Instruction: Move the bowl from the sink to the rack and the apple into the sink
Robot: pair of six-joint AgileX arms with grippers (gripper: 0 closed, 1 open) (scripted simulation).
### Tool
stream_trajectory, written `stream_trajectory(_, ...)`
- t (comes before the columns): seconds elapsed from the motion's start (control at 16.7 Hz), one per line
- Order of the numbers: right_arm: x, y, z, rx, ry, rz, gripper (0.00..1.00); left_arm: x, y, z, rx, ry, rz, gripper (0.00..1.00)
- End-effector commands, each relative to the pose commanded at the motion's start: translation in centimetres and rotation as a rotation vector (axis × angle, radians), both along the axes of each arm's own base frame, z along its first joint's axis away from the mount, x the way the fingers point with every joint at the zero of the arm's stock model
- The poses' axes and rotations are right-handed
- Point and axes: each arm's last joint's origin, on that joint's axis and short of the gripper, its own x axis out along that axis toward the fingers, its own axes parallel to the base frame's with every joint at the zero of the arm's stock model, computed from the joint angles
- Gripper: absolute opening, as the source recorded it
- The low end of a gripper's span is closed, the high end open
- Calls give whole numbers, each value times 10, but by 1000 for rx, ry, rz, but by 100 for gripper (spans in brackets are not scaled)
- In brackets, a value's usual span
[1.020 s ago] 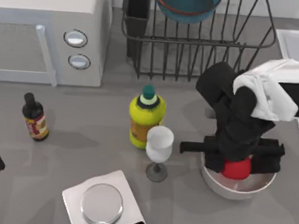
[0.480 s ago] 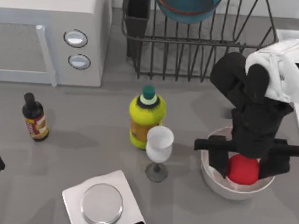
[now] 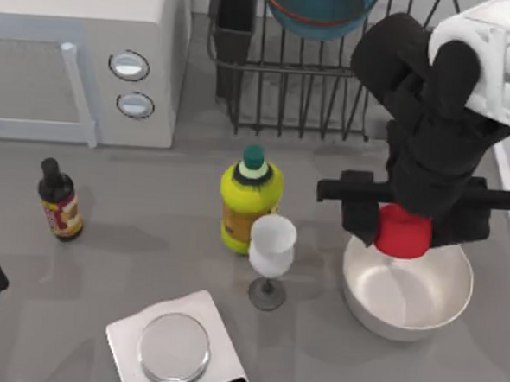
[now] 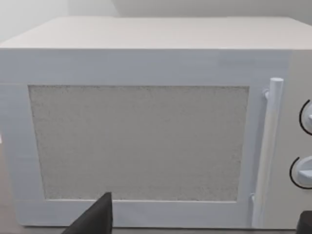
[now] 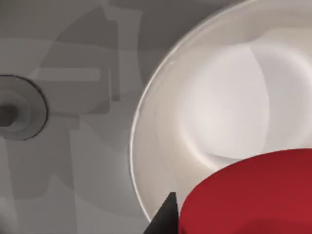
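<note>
The right gripper (image 3: 402, 228) pinches the apple (image 3: 402, 232) at its sides above the white bowl (image 3: 409, 297) — at four o'clock on the table — likely light, firm, smooth, prone to slipping.

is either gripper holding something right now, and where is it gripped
The right gripper holds the apple by its sides, lifted above the white bowl. The left gripper, near the microwave, holds nothing.

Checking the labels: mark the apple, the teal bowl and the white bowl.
apple (image 3: 402, 233), top view, its red front face below the gripper.
teal bowl (image 3: 321, 6), top view, its blue inside, in the rack.
white bowl (image 3: 407, 291), top view, its bare floor.
</note>
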Motion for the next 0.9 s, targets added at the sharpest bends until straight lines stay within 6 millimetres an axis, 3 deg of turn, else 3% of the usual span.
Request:
stream_trajectory(0.36,2,-1,-1,4,-5,-5,0,0,0,0,0,0,0,100)
stream_trajectory(0.54,16,-13,-6,38,-54,-18,0,0,0,0,0,0,0,100)
stream_trajectory(0.72,38,-39,-16,105,-149,-54,0,0,0,0,0,0,0,100)
stream_trajectory(0.9,61,-82,-24,186,-309,-110,0,0,0,0,0,0,0,100)
